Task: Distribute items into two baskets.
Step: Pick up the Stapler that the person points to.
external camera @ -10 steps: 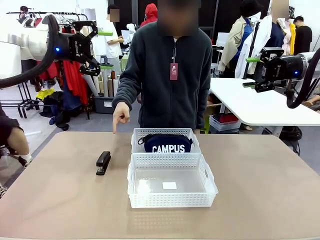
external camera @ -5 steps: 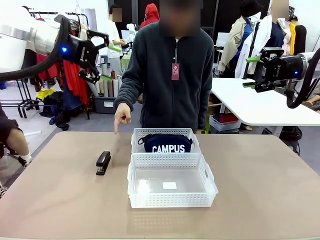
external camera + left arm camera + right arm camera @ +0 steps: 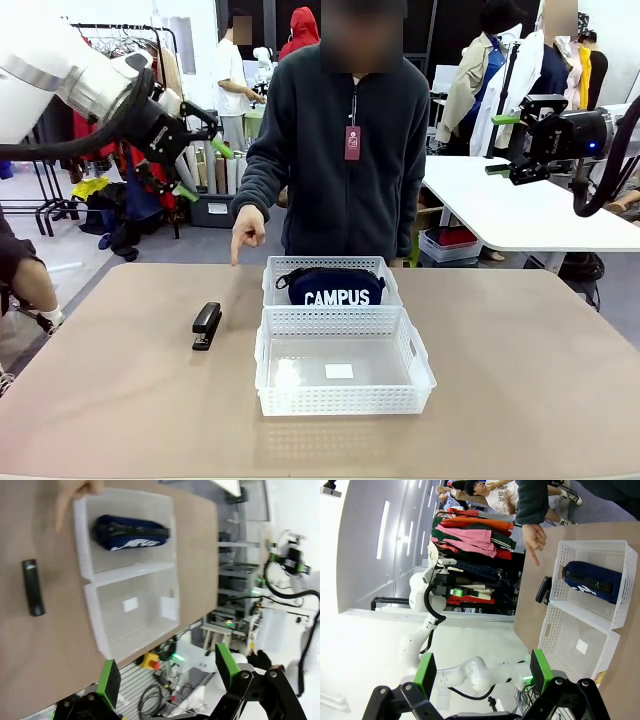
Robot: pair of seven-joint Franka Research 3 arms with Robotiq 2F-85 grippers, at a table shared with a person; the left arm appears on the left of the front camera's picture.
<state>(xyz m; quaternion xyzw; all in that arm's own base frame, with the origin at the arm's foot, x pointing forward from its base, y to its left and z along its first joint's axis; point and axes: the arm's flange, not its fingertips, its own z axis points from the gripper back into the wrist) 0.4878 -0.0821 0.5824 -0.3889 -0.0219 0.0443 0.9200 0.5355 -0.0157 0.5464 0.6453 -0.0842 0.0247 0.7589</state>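
Note:
The navy pouch marked "CAMPUS" lies in the far white basket. The near basket touches it and holds nothing. A black stapler lies on the table left of the baskets. My left gripper hangs open high above the table's far left, tilted down. Its wrist view looks down on the stapler, the pouch and both baskets beyond its green fingertips. My right gripper stays open, high at the right. From there the pouch and stapler show far off.
A person stands at the far edge, one hand pointing a finger down at the table just beyond the stapler. A second white table stands behind at the right. Bare tabletop lies left, right and in front of the baskets.
My left arm has swung its gripper down, turning it from level to tilted at the table. The right arm, the person's hand and the items have held still.

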